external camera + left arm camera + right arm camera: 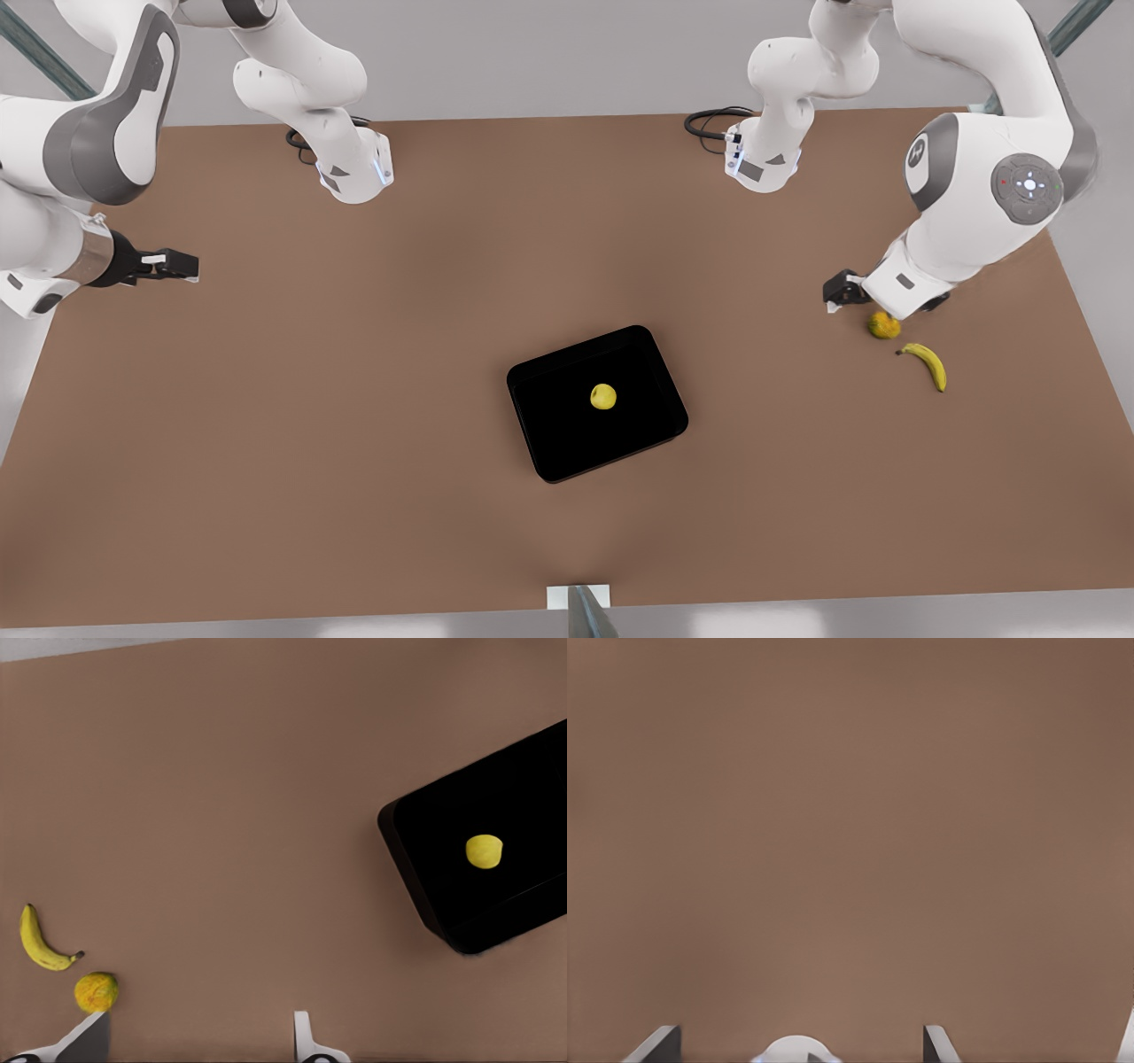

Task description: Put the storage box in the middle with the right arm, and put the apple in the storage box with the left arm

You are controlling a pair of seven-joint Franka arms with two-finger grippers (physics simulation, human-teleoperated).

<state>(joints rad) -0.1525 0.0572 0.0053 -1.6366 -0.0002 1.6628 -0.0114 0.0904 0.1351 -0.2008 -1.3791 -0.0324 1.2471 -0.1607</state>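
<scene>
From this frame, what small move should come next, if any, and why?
Probably none beyond holding both arms back. The apple already lies inside the storage box, which sits near the table's middle. The left end effector, open, is over by the orange fruit and banana. The right end effector, open, waits at the front view's left over bare table.

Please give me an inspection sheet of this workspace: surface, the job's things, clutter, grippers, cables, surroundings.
Surface: brown table.
Job's things: black storage box near the middle; apple lies inside.
Clutter: orange fruit and banana on the front view's right.
Grippers: left gripper beside the orange fruit, jaws open, empty; right gripper over bare table, open, empty.
Cables: black loops at the arm bases.
Surroundings: grey floor.
</scene>
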